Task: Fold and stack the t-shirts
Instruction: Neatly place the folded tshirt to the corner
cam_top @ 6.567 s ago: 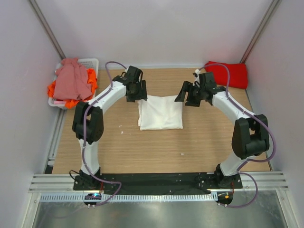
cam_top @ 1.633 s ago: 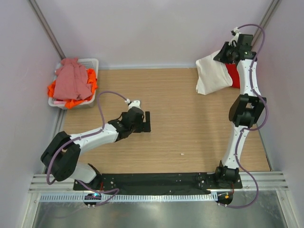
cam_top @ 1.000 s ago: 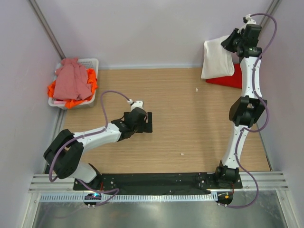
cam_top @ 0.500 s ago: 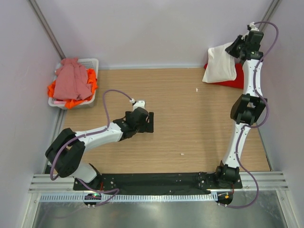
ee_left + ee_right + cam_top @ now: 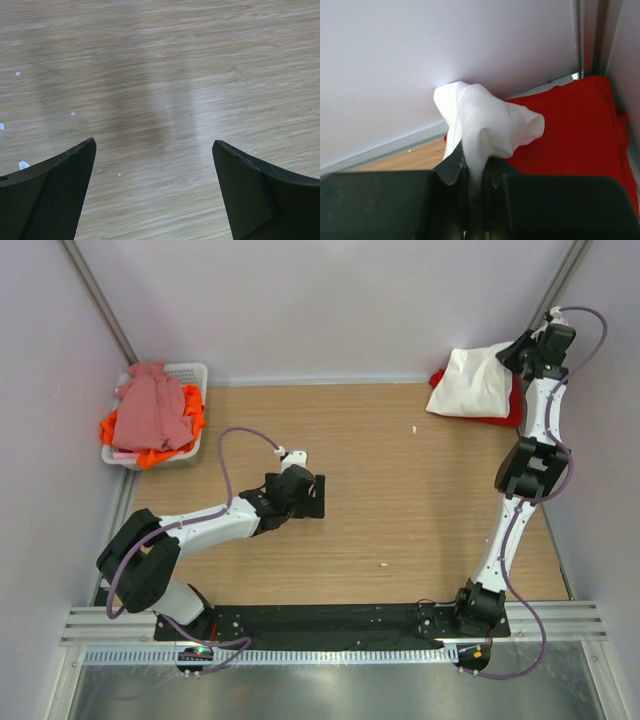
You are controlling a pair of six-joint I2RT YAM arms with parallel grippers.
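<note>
near the middle left of the top view, the left gripper [image 5: 307, 496] hovers low over the light wooden table [image 5: 420, 510]. its two black fingers [image 5: 60, 190] are spread wide with nothing between them, and its wrist view shows only wood grain and a few pale specks [image 5: 23, 164]. farther back, in the upper left, a white slotted plastic basket [image 5: 192, 371] sits at the table's edge, heaped with a dusty pink t-shirt [image 5: 150, 410] lying over an orange t-shirt [image 5: 191, 405]. in the upper right corner, the right gripper [image 5: 518, 352] is clenched on one end of a folded white t-shirt [image 5: 474, 382]. the wrist view shows a bunch of that white cloth pinched between the fingers. the white shirt lies over a bright red folded t-shirt [image 5: 480, 420], its gripped end lifted, with red edges showing around it.
</note>
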